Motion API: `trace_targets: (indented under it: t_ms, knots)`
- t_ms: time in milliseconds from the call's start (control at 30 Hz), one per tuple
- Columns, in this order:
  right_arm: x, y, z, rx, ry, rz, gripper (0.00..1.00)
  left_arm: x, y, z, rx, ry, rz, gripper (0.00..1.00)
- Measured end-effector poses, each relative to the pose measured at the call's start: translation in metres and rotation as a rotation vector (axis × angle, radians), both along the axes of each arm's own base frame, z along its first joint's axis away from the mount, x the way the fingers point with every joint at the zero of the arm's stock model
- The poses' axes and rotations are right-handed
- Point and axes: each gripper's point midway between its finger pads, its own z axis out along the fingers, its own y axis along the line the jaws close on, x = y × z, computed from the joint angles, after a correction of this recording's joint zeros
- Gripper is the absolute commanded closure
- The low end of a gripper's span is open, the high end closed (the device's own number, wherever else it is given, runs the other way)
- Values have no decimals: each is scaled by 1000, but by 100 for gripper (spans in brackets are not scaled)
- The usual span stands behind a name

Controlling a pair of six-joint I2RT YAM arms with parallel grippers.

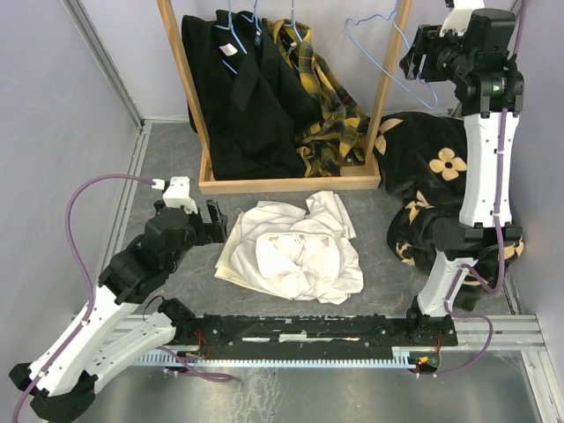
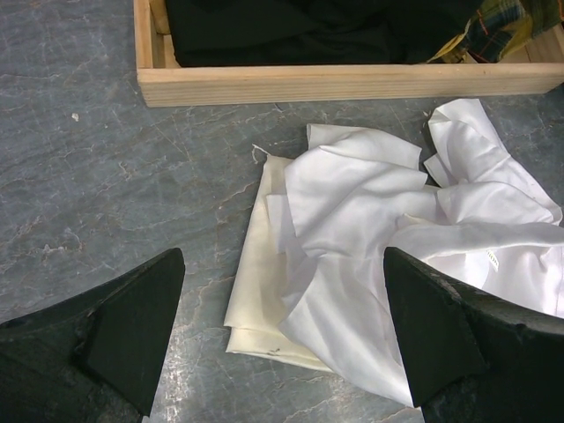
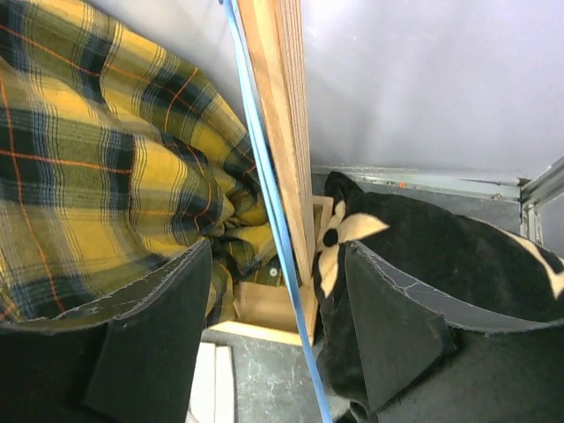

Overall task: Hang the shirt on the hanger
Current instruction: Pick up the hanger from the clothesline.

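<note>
Right gripper [image 3: 278, 291] has its jaws apart astride the light-blue wire hanger [image 3: 273, 211] beside the wooden rack post [image 3: 280, 106], placed to pinch it. Left gripper [image 2: 282, 264], spread wide, hovers low; the white shirt [image 2: 397, 229] lies crumpled just ahead on the desk [image 2: 88, 176].

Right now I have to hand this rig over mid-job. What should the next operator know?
Left gripper: open, low beside the shirt, holding nothing.
Right gripper: raised by the wooden rack, open, with the light-blue hanger wire running between its fingers, not clamped yet.
Shirt: crumpled on the table in front of the rack, partly over a cream cloth.
Done: nothing is on the hanger.
Left: grip the hanger, bring it down, put the shirt on it.
</note>
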Motion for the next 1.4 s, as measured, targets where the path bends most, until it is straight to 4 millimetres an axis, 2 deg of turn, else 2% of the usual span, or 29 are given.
trace_targets:
  t_ms: [167, 600, 967, 1067, 1200, 1400]
  knots:
    - [17, 6, 2, 35, -29, 21, 42, -1, 0, 1, -5, -6, 0, 2]
    - [29, 28, 5, 133, -49, 111, 64, -1, 1, 2, -9, -11, 0, 4]
    - [37, 33, 3, 165, -51, 129, 70, -2, 1, 4, -12, -16, 0, 8]
    - [40, 34, 1, 170, -46, 128, 73, -2, 1, 4, -12, -16, 0, 12]
    - [41, 37, -2, 181, -38, 142, 84, -2, 1, 4, -12, -16, 0, 18]
    - [44, 41, -4, 200, -40, 166, 100, -2, 1, 4, -12, -15, -1, 18]
